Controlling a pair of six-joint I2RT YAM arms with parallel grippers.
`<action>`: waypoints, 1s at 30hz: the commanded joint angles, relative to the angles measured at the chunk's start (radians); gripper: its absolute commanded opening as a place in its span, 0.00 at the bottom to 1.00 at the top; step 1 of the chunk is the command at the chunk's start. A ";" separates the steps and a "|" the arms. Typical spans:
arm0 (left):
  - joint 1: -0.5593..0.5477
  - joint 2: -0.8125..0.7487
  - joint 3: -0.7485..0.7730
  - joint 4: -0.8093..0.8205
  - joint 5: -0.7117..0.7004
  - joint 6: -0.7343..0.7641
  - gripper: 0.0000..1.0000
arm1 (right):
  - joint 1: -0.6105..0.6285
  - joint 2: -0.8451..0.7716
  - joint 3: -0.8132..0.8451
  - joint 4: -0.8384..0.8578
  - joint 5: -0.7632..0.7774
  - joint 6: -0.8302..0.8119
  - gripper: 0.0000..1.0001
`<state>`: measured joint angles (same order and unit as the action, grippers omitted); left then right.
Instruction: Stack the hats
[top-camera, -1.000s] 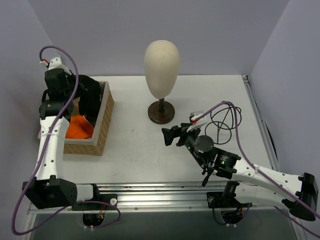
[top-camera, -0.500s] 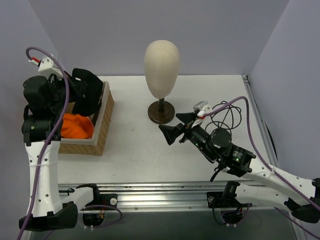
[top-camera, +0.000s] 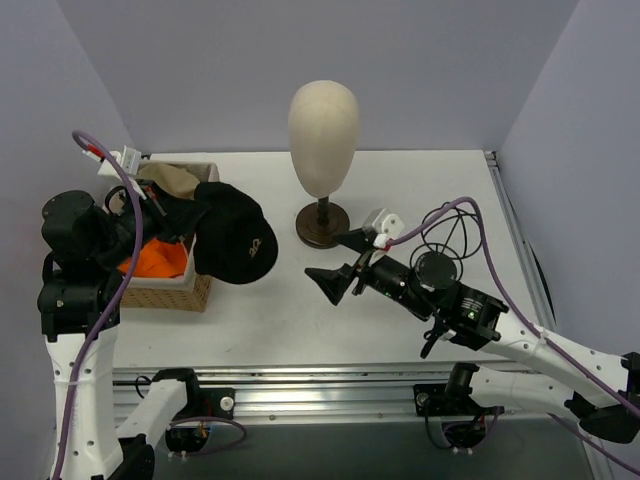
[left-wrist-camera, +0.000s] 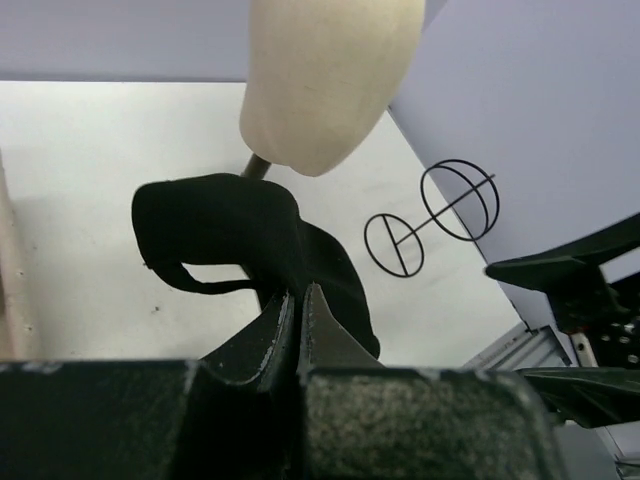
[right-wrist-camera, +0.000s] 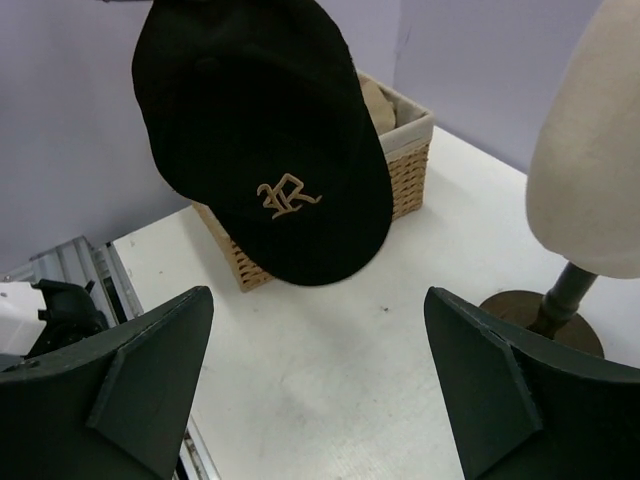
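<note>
Black cap (right-wrist-camera: 262, 130): dangling in the air off the left tool, just past the basket's right edge and over the table (top-camera: 430, 185), so it sits between the basket and the dark stand (top-camera: 322, 225). Its front panel faces the right wrist camera.
Writing: 1 gold "R" (right-wrist-camera: 285, 193) stitched on the front in a fancy, curly script. That's the only lettering I can actually read anywhere.
Left tool (left-wrist-camera: 298, 296): its 2 fingers are pinched right together on a fold of the cap's black fabric, and the rest of the cap hangs down in front of them.
Right tool (top-camera: 338, 260): spread wide with nothing between the fingers, hovering above the table near the stand and pointed at the cap.
Basket (top-camera: 198, 288): wicker, sitting at the left side of the table.
Orange hat (top-camera: 160, 258): bunched up inside the basket, bright as anything.
Tan cap (top-camera: 172, 178): also in the basket, at the far end. Can't make out any writing on it from here.
Head form (top-camera: 323, 120): cream and egg-shaped, upright on the stand toward the back middle of the table.
Wire frame: thin black rings joined by a rod, on the table to the right of the stand.
</note>
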<state>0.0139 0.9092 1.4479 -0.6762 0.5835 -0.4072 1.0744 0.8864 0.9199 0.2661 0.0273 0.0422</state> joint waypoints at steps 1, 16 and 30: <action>-0.003 -0.023 -0.003 0.012 0.091 -0.012 0.03 | 0.007 0.057 0.033 0.064 -0.101 -0.004 0.82; -0.003 -0.098 0.042 0.273 0.208 -0.341 0.02 | 0.013 0.175 -0.125 0.393 -0.144 0.148 0.94; -0.003 -0.150 0.075 0.585 0.268 -0.625 0.02 | 0.013 0.198 -0.196 0.660 -0.242 0.286 0.98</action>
<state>0.0135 0.7715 1.4883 -0.2630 0.8280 -0.9325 1.0817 1.0801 0.7376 0.7410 -0.1616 0.2710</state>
